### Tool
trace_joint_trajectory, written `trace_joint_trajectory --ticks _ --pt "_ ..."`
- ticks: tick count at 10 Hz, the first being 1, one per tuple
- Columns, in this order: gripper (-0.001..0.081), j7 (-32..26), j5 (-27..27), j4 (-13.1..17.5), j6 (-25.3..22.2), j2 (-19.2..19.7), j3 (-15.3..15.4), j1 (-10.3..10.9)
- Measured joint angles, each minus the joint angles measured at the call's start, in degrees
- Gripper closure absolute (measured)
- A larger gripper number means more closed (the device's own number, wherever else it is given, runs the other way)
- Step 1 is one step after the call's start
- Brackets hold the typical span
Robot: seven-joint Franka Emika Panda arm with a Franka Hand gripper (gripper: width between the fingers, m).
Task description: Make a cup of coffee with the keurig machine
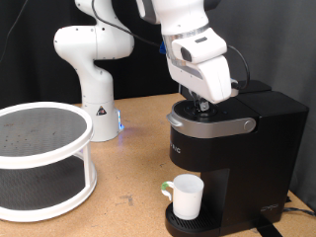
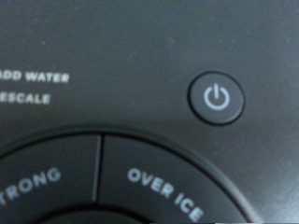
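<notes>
The black keurig machine (image 1: 229,148) stands at the exterior view's right. Its silver-grey lid is down. The white cup (image 1: 187,195) sits on the drip tray under the spout, with its handle towards the exterior view's left. My gripper (image 1: 200,105) hangs right over the top of the machine, its fingertips at the button panel. The wrist view shows only the panel close up: the power button (image 2: 216,98), an "OVER ICE" button (image 2: 163,194), part of a "STRONG" button (image 2: 33,182). No fingers show in the wrist view. Nothing shows between the fingers.
A white round two-tier stand (image 1: 39,158) is at the exterior view's left. The white robot base (image 1: 96,74) stands behind on the wooden table (image 1: 128,178). A cable runs from the machine's lower right.
</notes>
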Motion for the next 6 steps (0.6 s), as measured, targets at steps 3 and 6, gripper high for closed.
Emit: trace_joint_trajectory --ticks 3,6 --pt "0.0806 2.6 -0.5 3.0 -4.0 2.1 -0.2 -0.5" --pt "0.0806 3.8 -1.1 5.2 -7.4 3.5 -0.3 -0.7"
